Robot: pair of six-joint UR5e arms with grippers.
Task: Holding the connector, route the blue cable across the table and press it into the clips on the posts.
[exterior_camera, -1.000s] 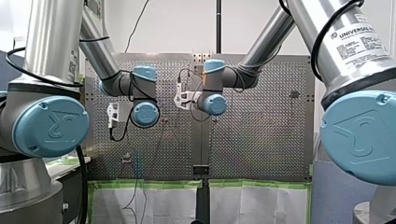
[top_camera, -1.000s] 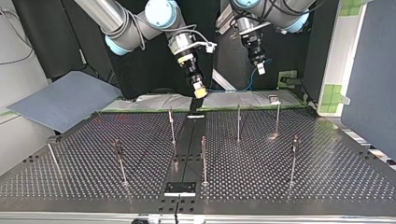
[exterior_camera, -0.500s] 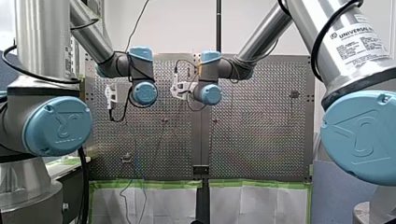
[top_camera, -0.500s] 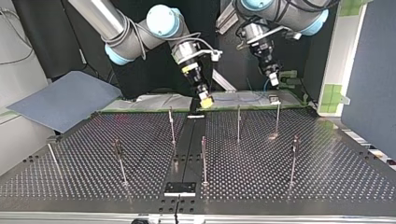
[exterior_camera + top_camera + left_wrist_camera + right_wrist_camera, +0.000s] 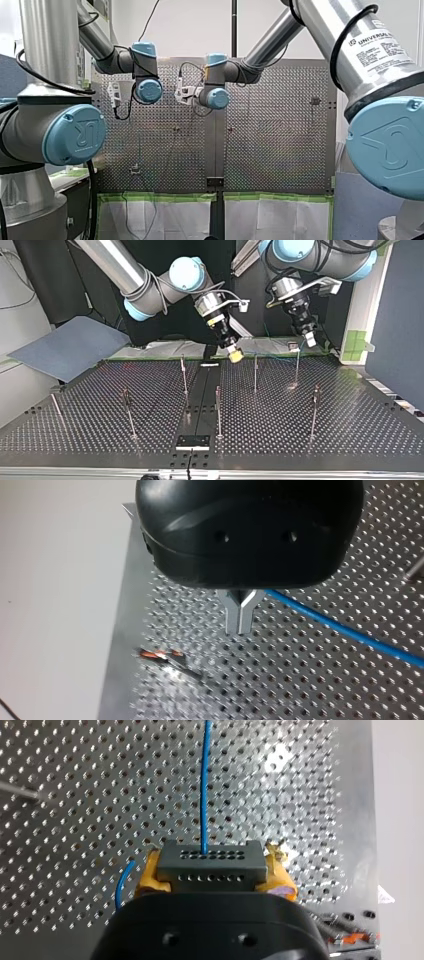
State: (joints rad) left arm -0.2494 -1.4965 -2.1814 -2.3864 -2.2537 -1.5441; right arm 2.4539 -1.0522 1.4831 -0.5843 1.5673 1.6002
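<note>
The silver tube (image 5: 345,40) of my right arm says "UNIVERSAL"; the small words under it are too tiny to read. My right gripper (image 5: 234,355) pinches the grey connector block with little holes (image 5: 210,862) in its yellow pads (image 5: 150,872), and the thin blue cable (image 5: 204,780) runs out ahead over the holey metal table (image 5: 300,430). My black left gripper (image 5: 240,625) has its metal fingers (image 5: 234,620) pressed together beside the cable; whether they pinch it is hidden.

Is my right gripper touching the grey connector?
Touching. The right wrist view shows the grey connector clamped between my right gripper's yellow pads, one pressing on each end. The blue cable leaves it ahead.
</note>
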